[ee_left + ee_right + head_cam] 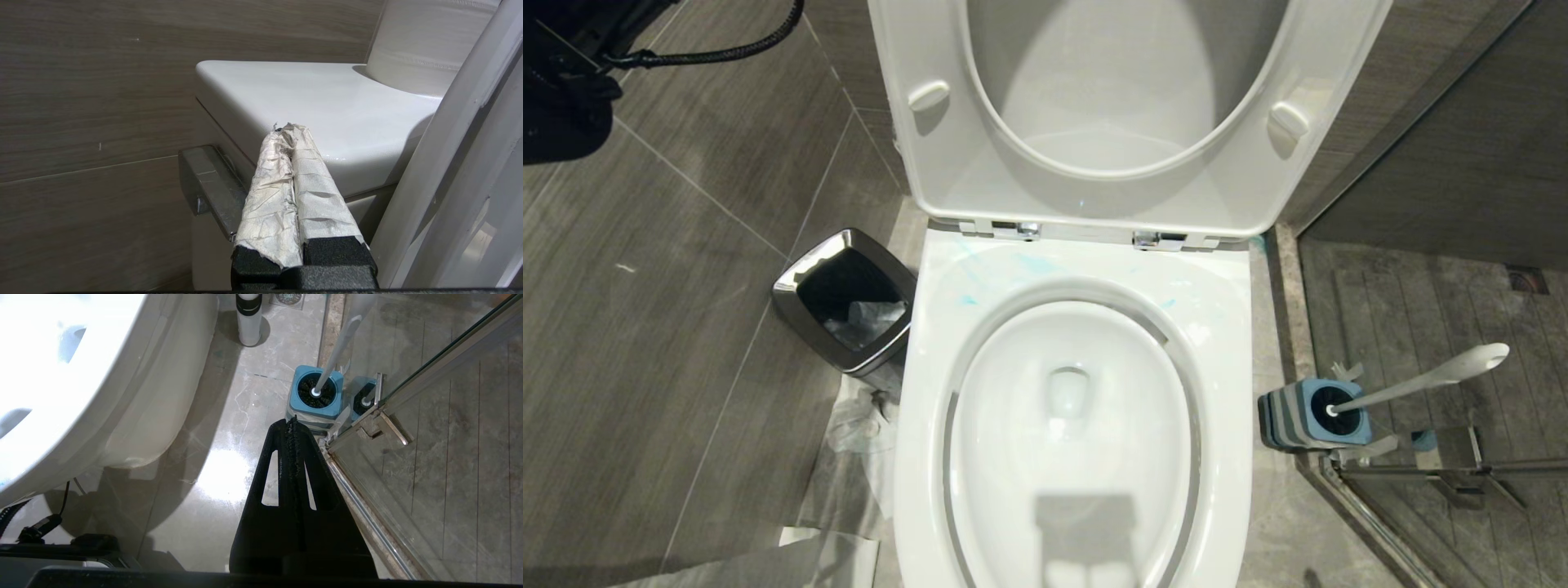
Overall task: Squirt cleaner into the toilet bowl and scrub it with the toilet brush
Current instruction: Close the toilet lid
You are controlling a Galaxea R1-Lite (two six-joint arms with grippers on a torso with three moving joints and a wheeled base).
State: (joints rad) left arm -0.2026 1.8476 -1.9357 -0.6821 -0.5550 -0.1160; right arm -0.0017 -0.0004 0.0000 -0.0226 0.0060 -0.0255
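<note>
The white toilet bowl fills the middle of the head view, with its seat and lid raised. Thin turquoise smears of cleaner lie on the rim near the chrome hinges. To the right of the bowl, the toilet brush stands in its blue-and-grey holder. My left gripper is shut and empty, its taped fingers pointing at the corner of the white tank top, next to a chrome lever. My right gripper hangs shut and empty above the floor, just short of the holder.
A square steel bin with a black liner stands left of the bowl, with crumpled sheeting on the floor beside it. A glass shower door and its steel rail close off the right. A white bottle stands behind the holder.
</note>
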